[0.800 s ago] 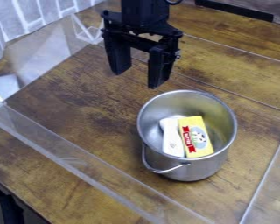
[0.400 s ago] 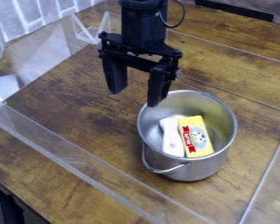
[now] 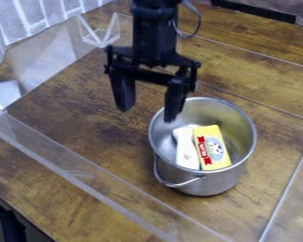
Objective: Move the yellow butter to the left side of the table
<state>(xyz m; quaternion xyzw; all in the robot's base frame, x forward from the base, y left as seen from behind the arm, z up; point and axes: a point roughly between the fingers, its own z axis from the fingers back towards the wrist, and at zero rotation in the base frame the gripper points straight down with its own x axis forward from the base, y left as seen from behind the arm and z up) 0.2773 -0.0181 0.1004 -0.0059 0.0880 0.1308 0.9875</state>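
The yellow butter (image 3: 211, 146), a flat yellow packet with a red-and-white label, lies inside the round steel pot (image 3: 234, 177) at the right of the table (image 3: 79, 123). A plain white block (image 3: 185, 147) rests against its left side in the same pot. My black gripper (image 3: 151, 97) hangs open and points down, up and to the left of the butter. Its right finger (image 3: 176, 96) hangs at the pot's upper-left rim, and its left finger (image 3: 124, 90) hangs over bare wood. Nothing is between the fingers.
Clear plastic sheet edging (image 3: 65, 165) runs along the table's left and front edges. Bare wood lies to the left of the pot. A pale patterned cloth (image 3: 27, 19) hangs at the back left.
The gripper has come down and toward the pot, still open. The pot, butter and white block have not moved.
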